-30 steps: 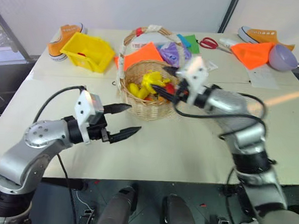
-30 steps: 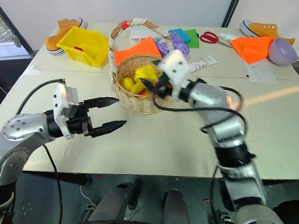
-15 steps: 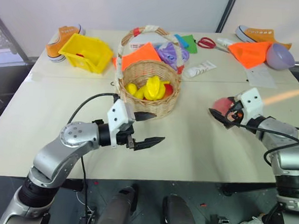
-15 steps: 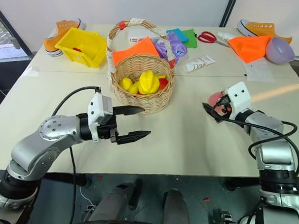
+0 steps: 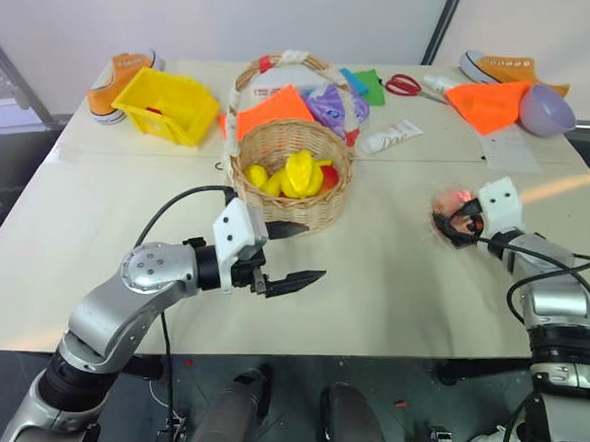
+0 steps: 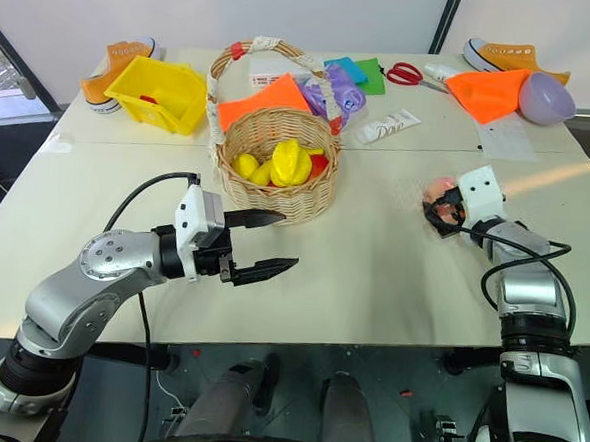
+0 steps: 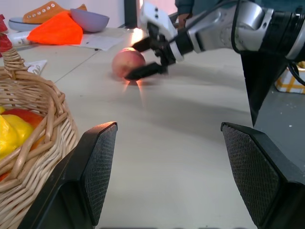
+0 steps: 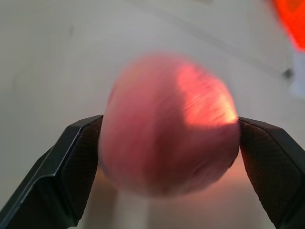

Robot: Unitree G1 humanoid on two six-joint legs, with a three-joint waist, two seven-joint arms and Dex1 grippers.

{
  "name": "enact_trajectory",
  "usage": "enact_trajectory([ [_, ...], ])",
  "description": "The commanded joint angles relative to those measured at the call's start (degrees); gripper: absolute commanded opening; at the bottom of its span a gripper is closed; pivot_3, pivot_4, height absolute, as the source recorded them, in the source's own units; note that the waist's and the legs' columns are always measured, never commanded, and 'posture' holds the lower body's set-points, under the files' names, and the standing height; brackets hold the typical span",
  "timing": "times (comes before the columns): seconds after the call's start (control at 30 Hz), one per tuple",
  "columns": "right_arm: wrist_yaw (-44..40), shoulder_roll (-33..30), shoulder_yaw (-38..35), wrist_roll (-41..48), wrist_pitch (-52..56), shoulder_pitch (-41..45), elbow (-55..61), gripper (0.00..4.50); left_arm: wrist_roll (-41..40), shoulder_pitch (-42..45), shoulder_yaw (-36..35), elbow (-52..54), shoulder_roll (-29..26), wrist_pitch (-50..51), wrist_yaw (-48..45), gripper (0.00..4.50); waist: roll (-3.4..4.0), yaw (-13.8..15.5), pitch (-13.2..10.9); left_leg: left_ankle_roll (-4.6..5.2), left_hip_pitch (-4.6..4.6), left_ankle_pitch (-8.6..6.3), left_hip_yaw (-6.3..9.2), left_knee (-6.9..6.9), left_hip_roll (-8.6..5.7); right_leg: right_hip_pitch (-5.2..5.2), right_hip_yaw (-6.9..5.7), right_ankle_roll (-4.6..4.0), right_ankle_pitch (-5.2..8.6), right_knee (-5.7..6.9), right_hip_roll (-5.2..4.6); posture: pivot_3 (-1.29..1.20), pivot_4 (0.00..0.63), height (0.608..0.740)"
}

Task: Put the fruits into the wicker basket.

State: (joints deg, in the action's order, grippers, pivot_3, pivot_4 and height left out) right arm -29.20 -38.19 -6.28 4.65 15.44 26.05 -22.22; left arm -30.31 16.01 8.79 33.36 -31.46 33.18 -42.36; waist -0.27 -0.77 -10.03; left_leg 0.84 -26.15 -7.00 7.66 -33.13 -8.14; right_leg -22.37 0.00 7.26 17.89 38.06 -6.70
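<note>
The wicker basket [image 5: 288,209] stands mid-table with yellow and red fruits [image 5: 298,171] in it. A pink-orange peach [image 6: 438,188] lies on the table at the right. My right gripper [image 6: 434,205] is open, one finger at each side of the peach, which nearly spans the gap in the right wrist view [image 8: 167,124]. The left gripper [image 5: 313,250] hangs open and empty just in front of the basket, pointing right.
A yellow bin [image 5: 172,101] and an orange shoe [image 5: 119,75] are at the back left. Orange cloths, a purple bag, a white tube [image 5: 390,137], scissors [image 5: 411,85], a purple bowl [image 5: 547,108] and another shoe [image 5: 505,66] lie along the back.
My right gripper left the basket, swung right and down, and now straddles the peach. The left gripper shifted right toward the basket's front early on, then held still.
</note>
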Motion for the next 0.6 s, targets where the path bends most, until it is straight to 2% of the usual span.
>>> enact_trajectory([
  [0.03, 0.5, 0.1, -1.2, 0.1, -1.0, 0.5, 1.4, 3.29, 0.1, -0.1, -0.7, 1.4, -0.2, -1.3, -0.3, 3.72, 0.00, 0.0, 0.0, 0.00, 0.00, 0.00, 0.00, 0.00, 0.00, 0.02, 0.00, 0.00, 0.00, 0.00, 0.01, 0.00, 0.150, 0.740],
  [0.1, 0.9, 0.1, -1.5, 0.3, -1.8, 0.8, 3.0, 2.95, 0.3, -0.3, -1.1, 1.2, -0.4, -1.5, -0.3, 3.72, 0.00, 0.1, 0.0, 0.00, 0.00, 0.00, 0.00, -0.01, 0.00, 0.02, 0.00, 0.00, 0.00, 0.00, 0.01, 0.00, 0.150, 0.740],
  [0.2, -0.4, -0.1, -1.5, 1.4, -1.8, 0.8, 7.3, 2.94, 0.3, -0.8, -2.4, 0.9, -0.9, -1.8, -0.1, 3.72, 0.01, 0.1, 0.0, 0.00, 0.00, 0.00, 0.00, -0.01, -0.01, 0.00, 0.01, 0.00, 0.00, 0.00, 0.00, 0.00, 0.150, 0.740],
  [0.3, -7.2, 0.1, -1.1, 8.1, 1.1, 0.2, 20.9, 2.94, 0.0, -2.3, -6.6, -0.4, -2.3, -2.4, 0.3, 3.72, 0.13, -0.2, -0.1, 0.00, -0.02, 0.00, 0.00, 0.04, 0.01, -0.08, 0.03, 0.00, 0.00, 0.02, 0.01, 0.00, 0.150, 0.740],
  [0.4, -14.5, 0.2, 0.9, 20.1, 10.4, -0.3, 36.8, 2.94, 0.5, -4.4, -11.1, -2.6, -4.5, -3.7, -0.1, 3.72, 0.14, -0.1, -0.1, -0.01, -0.03, -0.01, 0.03, 0.10, 0.06, -0.12, 0.02, 0.03, 0.00, 0.04, 0.02, 0.00, 0.150, 0.740],
  [0.47, -16.2, 0.8, 4.0, 23.5, 14.4, 0.3, 43.5, 2.94, 0.3, -5.9, -14.0, -3.8, -5.9, -4.5, -0.7, 3.72, 0.13, 0.1, -0.1, -0.01, -0.03, -0.03, 0.07, 0.12, 0.07, -0.12, 0.00, 0.03, 0.01, 0.02, 0.02, 0.00, 0.150, 0.740],
  [0.5, -15.4, 2.0, 5.8, 23.5, 15.9, 1.5, 44.8, 2.94, 0.1, -6.4, -15.2, -4.4, -6.5, -4.9, -1.0, 3.72, 0.10, 0.1, -0.1, -0.03, -0.03, -0.04, 0.11, 0.13, 0.07, -0.20, -0.03, 0.01, 0.02, 0.00, 0.02, 0.00, 0.150, 0.740],
  [0.6, -8.5, 8.9, 14.5, 16.3, 18.0, 8.5, 42.0, 2.94, 0.2, -7.6, -18.0, -5.6, -8.1, -5.9, -1.6, 3.72, 0.11, -0.2, -0.1, -0.13, -0.03, -0.12, 0.10, 0.11, 0.05, -0.30, 0.00, -0.06, 0.03, -0.04, 0.00, 0.00, 0.150, 0.740],
])
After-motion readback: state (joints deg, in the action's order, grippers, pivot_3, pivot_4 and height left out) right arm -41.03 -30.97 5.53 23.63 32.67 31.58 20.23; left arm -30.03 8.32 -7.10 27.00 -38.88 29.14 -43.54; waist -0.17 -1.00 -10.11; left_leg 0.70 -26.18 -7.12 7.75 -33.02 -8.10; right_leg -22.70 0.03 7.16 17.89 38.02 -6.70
